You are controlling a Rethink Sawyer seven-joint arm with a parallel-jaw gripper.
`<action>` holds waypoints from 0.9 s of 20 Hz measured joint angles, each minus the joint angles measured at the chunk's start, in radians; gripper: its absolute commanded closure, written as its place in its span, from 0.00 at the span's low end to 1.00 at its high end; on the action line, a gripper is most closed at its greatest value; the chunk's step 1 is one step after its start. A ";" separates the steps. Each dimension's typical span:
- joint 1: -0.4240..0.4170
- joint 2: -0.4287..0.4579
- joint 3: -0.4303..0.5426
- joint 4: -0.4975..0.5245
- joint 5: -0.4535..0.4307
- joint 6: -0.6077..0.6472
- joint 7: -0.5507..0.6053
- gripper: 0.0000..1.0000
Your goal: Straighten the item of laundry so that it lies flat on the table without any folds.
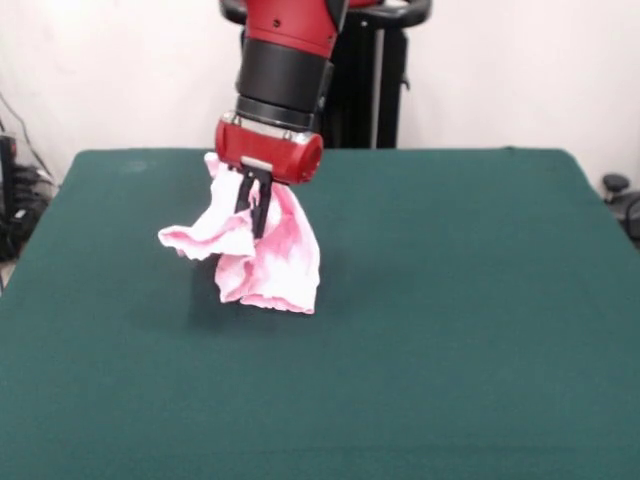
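The pale pink baby pants [262,255] hang crumpled from my gripper [256,212], lifted above the dark green table [450,300]. The cloth bunches in folds, with one flap sticking out to the left and the lower edge near the tabletop; I cannot tell whether it touches. The black fingers [262,215] are closed on the upper part of the garment. The red and black arm comes down from the top, left of centre. The blue bow is not visible.
The robot's black pedestal [372,90] stands behind the table's far edge. Dark equipment and cables [15,200] sit off the left edge, and a dark object [620,195] lies off the right edge.
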 measured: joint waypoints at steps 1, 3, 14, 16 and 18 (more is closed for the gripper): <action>0.000 -0.003 0.005 -0.003 0.001 0.000 0.000 1.00; 0.000 -0.007 0.016 -0.008 0.001 0.000 0.000 1.00; -0.077 0.001 0.039 -0.012 -0.036 0.000 0.000 1.00; -0.100 -0.004 0.044 -0.011 -0.061 0.000 0.000 1.00; -0.120 -0.008 0.048 -0.010 -0.080 0.000 0.000 1.00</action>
